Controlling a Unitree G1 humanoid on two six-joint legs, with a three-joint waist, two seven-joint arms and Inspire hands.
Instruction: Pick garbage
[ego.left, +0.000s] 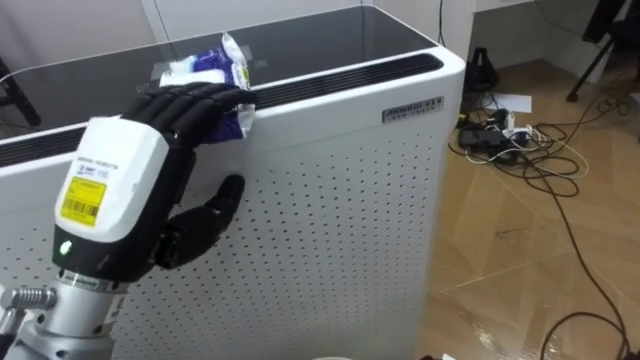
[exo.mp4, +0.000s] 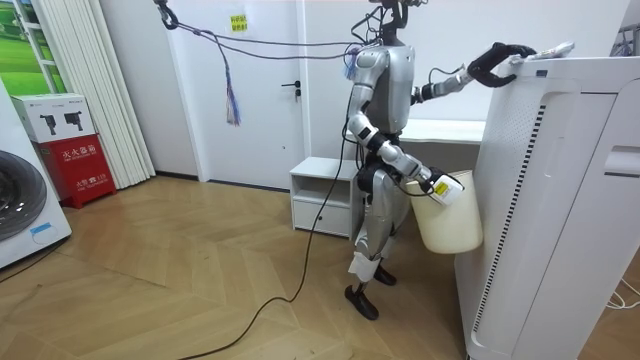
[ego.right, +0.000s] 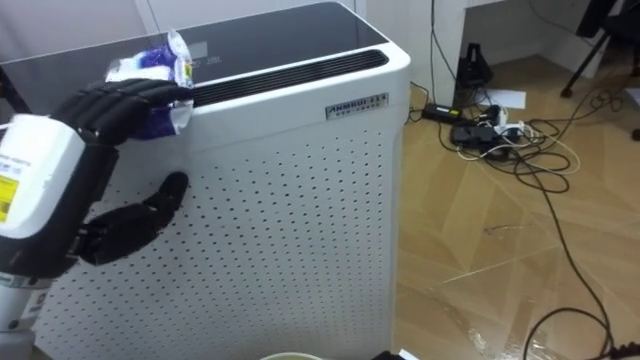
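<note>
At my near side the right robot hand (exo.mp4: 437, 186) carries a cream bin (exo.mp4: 447, 215) by its rim; I cannot tell its grip. My left robot hand (ego.left: 170, 130) is spread wide, dark fingers (ego.left: 205, 100) laid over the near edge of the crumpled blue-and-white wrapper (ego.left: 210, 68), thumb well below against the perforated front. The wrapper lies on top of the white air purifier (ego.left: 330, 200), at its left near edge. Its long axis runs front to back across that edge, with a crumpled tip sticking up at the far right. Beneath it runs the vent slot (ego.left: 350, 78). Far right, cables (ego.left: 510, 140) tangle on the wood floor (ego.left: 520, 260). A white door (exo.mp4: 270, 90) stands behind.
</note>
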